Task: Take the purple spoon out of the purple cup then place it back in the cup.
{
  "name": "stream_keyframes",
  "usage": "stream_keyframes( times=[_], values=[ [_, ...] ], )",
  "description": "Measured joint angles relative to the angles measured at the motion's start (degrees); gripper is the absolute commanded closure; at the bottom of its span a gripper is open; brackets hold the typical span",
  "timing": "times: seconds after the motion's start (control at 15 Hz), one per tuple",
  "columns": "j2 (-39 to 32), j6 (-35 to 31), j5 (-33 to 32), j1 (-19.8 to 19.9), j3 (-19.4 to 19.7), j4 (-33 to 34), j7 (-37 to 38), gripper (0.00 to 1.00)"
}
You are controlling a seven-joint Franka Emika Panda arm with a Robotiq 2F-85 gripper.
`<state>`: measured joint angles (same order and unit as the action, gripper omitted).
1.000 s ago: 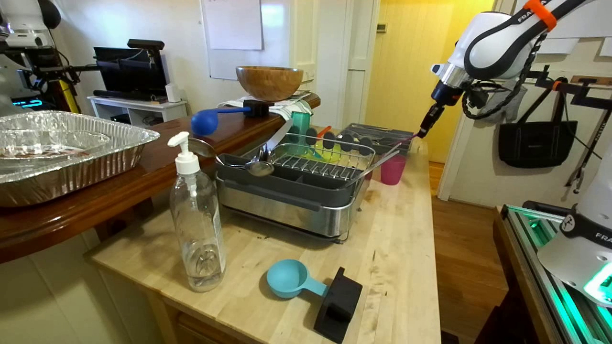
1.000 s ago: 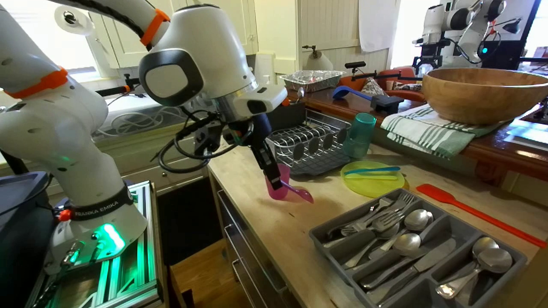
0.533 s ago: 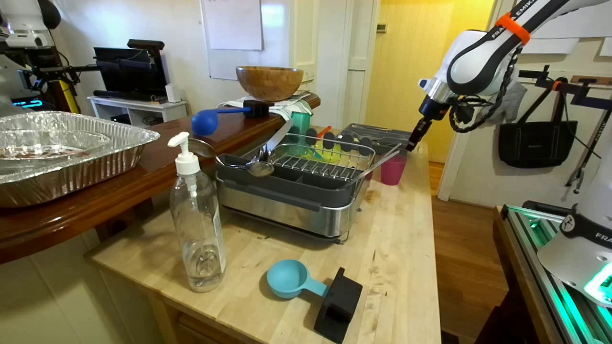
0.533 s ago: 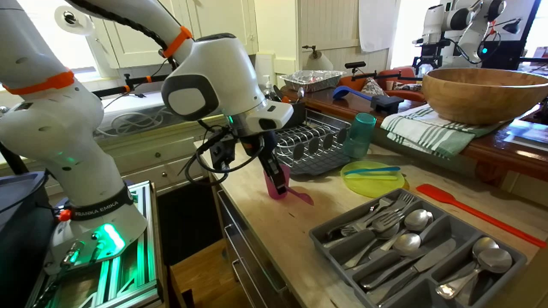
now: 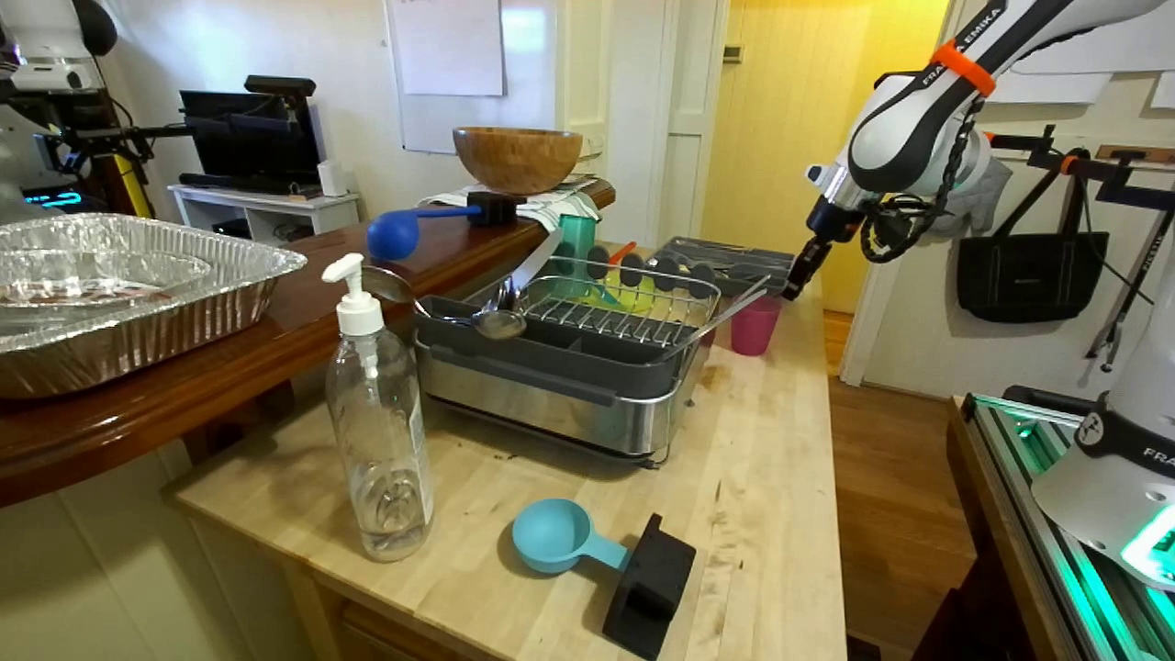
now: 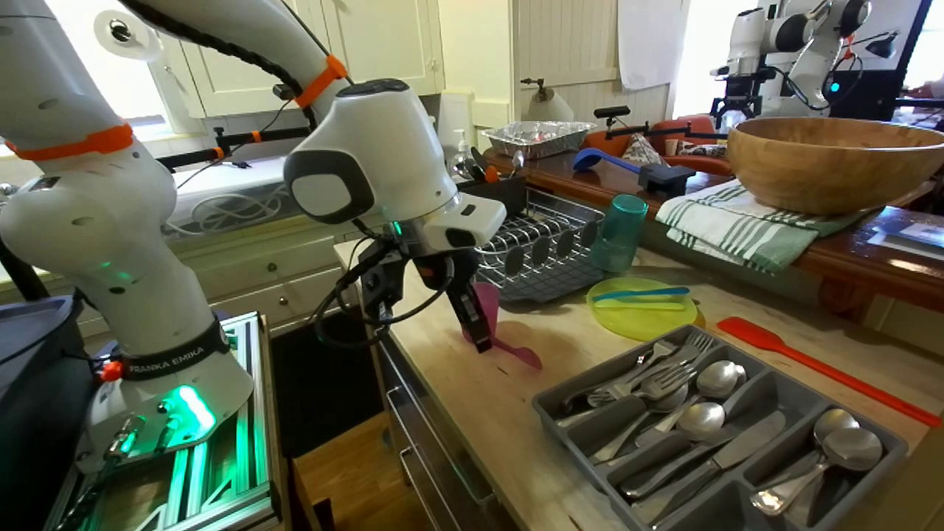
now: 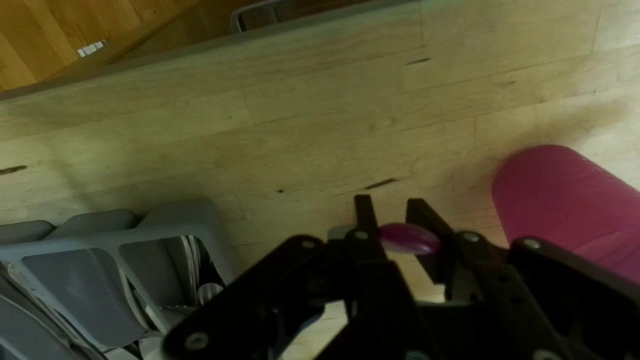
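Observation:
The pinkish-purple cup stands on the counter in both exterior views (image 5: 755,327) (image 6: 488,296); it also shows at the right of the wrist view (image 7: 565,210). My gripper (image 6: 481,346) is low beside the cup, close to its rim in an exterior view (image 5: 791,290). The purple spoon (image 6: 525,357) sticks out from the fingertips, outside the cup, with its bowl pointing away. In the wrist view a rounded part of the spoon (image 7: 407,238) fills the gap between the fingers. The spoon's hold point is partly hidden; its height above the counter is unclear.
A grey cutlery tray (image 6: 549,413) lies near the gripper, also in the wrist view (image 7: 115,241). A dish rack (image 5: 569,390) stands beside the cup. A yellow plate (image 6: 627,328), teal cup (image 6: 619,236) and red spatula (image 6: 818,361) lie beyond. A soap bottle (image 5: 381,441) and light-blue scoop (image 5: 555,537) stand farther off.
My gripper has moved down and closer to the cup. The spoon has come down with it. The cup shows no clear movement.

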<state>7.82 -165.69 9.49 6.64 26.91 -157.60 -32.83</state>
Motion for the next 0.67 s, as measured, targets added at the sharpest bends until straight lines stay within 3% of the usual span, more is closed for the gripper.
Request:
stream_keyframes(
  times=[0.13,0.53,0.67],
  values=[
    [-0.18,-0.13,0.89,0.0,0.32,0.01,-0.86,0.46],
    [-1.6,-0.7,1.25,0.04,0.7,0.16,-1.38,0.03],
    [-1.82,-1.5,1.22,0.07,0.7,0.18,-1.42,0.0]
  ],
)
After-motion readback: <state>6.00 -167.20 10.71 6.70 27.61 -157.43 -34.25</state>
